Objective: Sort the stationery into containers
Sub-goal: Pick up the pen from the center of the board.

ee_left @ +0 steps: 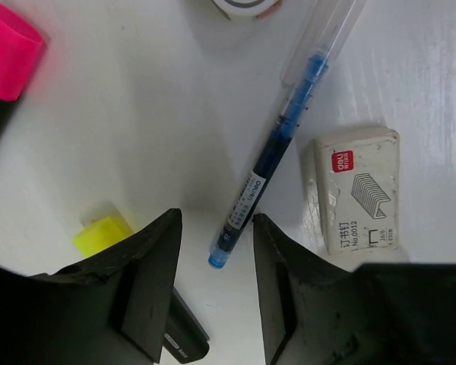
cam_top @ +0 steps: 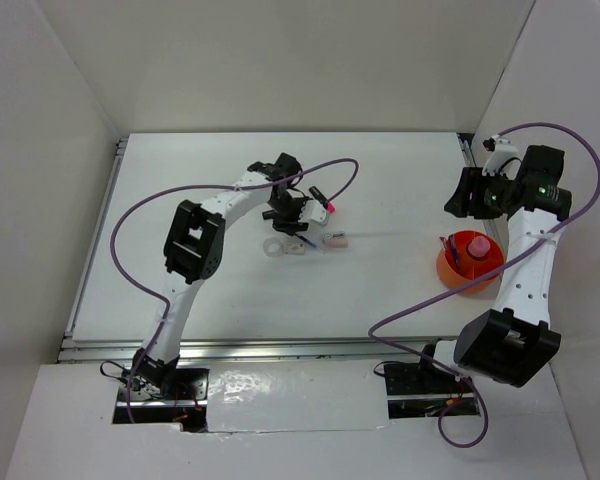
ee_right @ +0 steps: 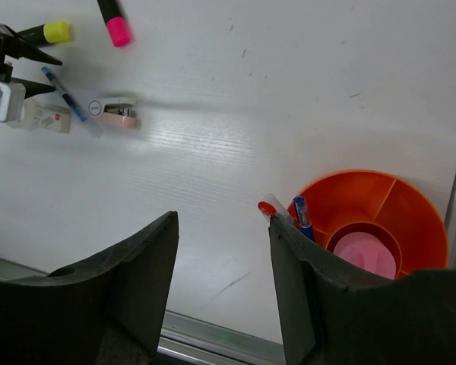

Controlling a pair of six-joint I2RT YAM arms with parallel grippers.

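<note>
My left gripper (ee_left: 216, 228) is open and low over the table, with the tail end of a thin blue pen (ee_left: 277, 148) between its fingertips; it also shows in the top view (cam_top: 286, 216). Beside it lie a small whitish block printed with staples (ee_left: 357, 190), a yellow-capped black highlighter (ee_left: 102, 234), a pink-capped highlighter (ee_left: 7, 53) and the tape ring (cam_top: 273, 247). My right gripper (ee_right: 222, 224) is open and empty, up beside the orange cup (ee_right: 414, 194). The cup (cam_top: 450, 272) holds a pink tube (ee_right: 365, 255), a red pen (ee_right: 270, 207) and a blue pen (ee_right: 302, 217).
A small pinkish item (ee_right: 115, 112) lies just right of the blue pen on the table. The table's metal front edge (ee_right: 213, 334) runs below my right gripper. White walls enclose the table on three sides.
</note>
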